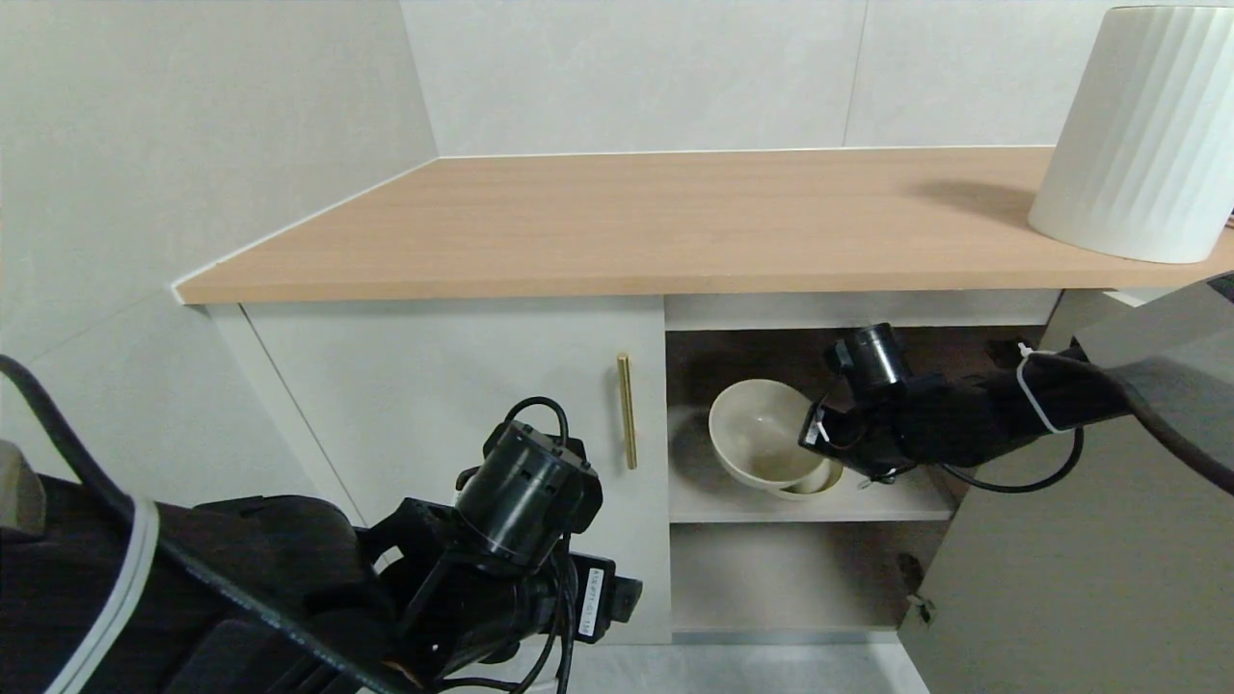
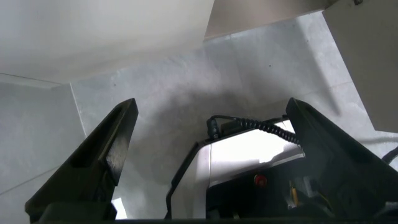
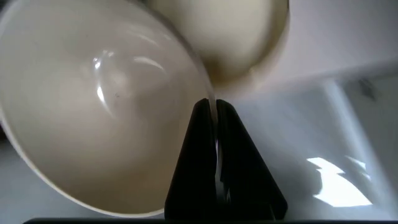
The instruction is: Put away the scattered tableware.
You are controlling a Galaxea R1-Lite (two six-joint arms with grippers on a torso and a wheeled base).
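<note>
The right gripper (image 3: 216, 118) was inside the open cupboard (image 1: 453, 424), pressed together on the rim of a large cream bowl (image 1: 757, 429). That bowl sat tilted over the upper shelf (image 1: 897, 501), mouth angled outward, with a smaller bowl (image 1: 818, 482) partly beneath it. By my reading, the job was well along: one piece shelved, a second at the shelf but not yet let go. The wooden surface (image 1: 627, 222) above carried only a white ribbed vessel (image 1: 1138, 135), cut off by the frame, so no loose tableware showed there.

The left gripper (image 2: 211, 109) hung low in front of the shut door, spread wide and holding nothing, pointed at the pale floor.

It was hard to judge whether the large bowl's base rested on the shelf or was borne by the grip. The right arm covered that spot, and the smaller bowl was mostly hidden.
</note>
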